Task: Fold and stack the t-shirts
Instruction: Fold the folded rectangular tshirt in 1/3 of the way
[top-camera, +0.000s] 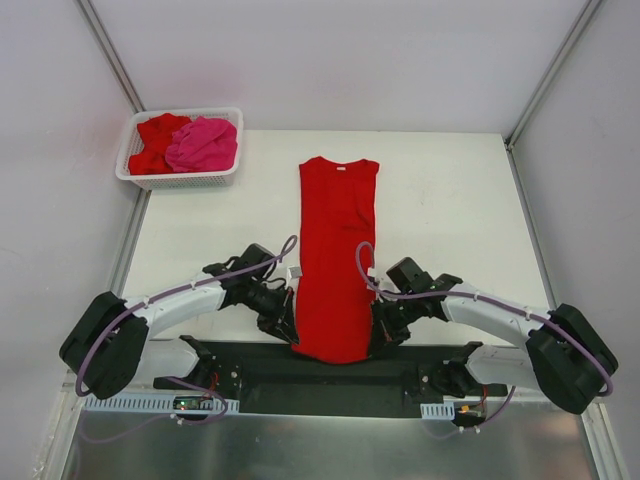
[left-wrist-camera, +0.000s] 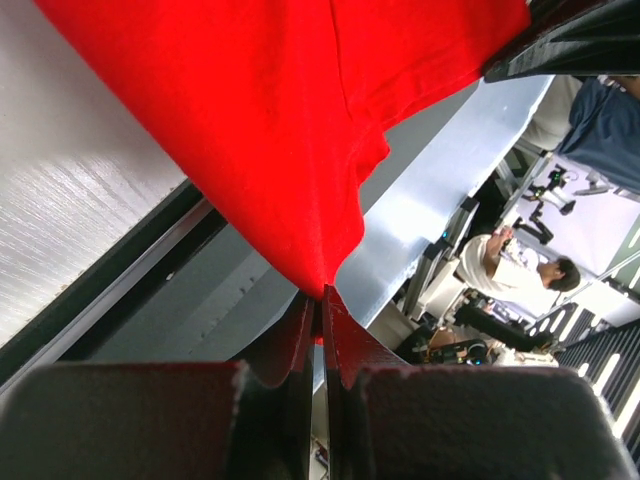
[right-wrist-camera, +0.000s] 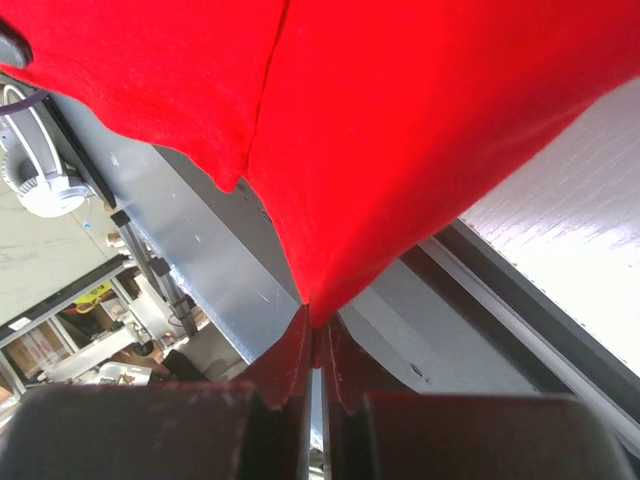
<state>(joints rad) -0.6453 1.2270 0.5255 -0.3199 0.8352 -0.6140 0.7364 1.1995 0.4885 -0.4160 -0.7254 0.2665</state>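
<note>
- From above, the nearest thing to us is the black mounting bar at the table's near edge, which carries both arm bases.
- Just beyond it, the left gripper and the right gripper sit at the two near corners of a long, narrow bright red cloth t-shirt.
- We see that shirt running lengthwise down the middle of the white table. Its collar is at the far end and its hem reaches over the bar's edge.
- At the table's far left corner stands a white plastic lattice basket. In it a crumpled hot pink t-shirt lies against a crumpled red t-shirt.
- In the left wrist view, the dark fingers are closest to us. They are pressed together and pinch one corner of the long red shirt.
- From those tips the cloth fans upward and fills the top of the view. Beneath it we see the pale table surface and its dark edge.
- In the right wrist view, the dark fingers again come first. They are clamped tight on the shirt's other near corner.
- There the red cloth spreads up from the tips with a seam running through it. The white tabletop shows at the right.
</note>
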